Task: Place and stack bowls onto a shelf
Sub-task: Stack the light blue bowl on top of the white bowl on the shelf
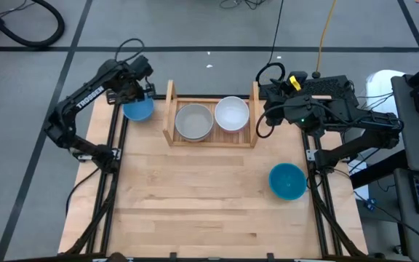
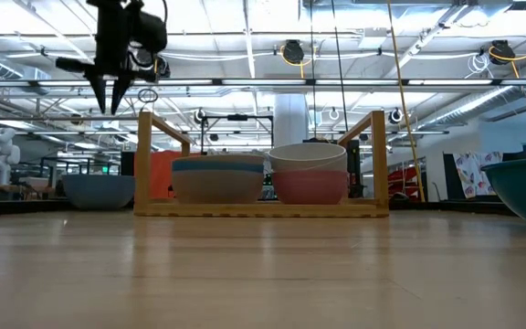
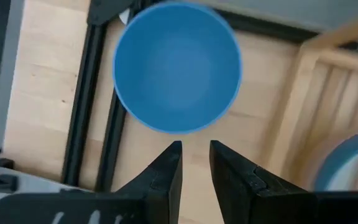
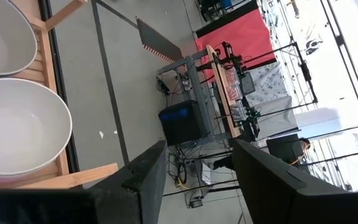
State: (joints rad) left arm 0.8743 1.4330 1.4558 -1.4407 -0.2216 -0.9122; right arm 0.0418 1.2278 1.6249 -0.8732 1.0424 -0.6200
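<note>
The shelf [image 1: 172, 109] stands at the table's far middle. On its slats sit a grey-beige bowl [image 1: 193, 121] stacked in a blue-rimmed one [image 2: 217, 167], and a white bowl [image 1: 231, 113] stacked in a pink one [image 2: 309, 187]. A blue bowl [image 3: 177, 65] rests upright on the table just left of the shelf. My left gripper [image 3: 196, 149] hangs above it, pointing down, open by a narrow gap, with nothing between its fingers. My right gripper [image 4: 194, 155] is open and raised beside the shelf's right board. A teal bowl [image 1: 287, 180] sits at the near right.
The shelf's upright side boards [image 2: 158, 155] [image 2: 375, 155] flank the stacked bowls. Black frame rails [image 3: 86, 112] run along the table's left edge, close to the blue bowl. Bare wood [image 1: 195, 196] lies between the shelf and the table's near edge.
</note>
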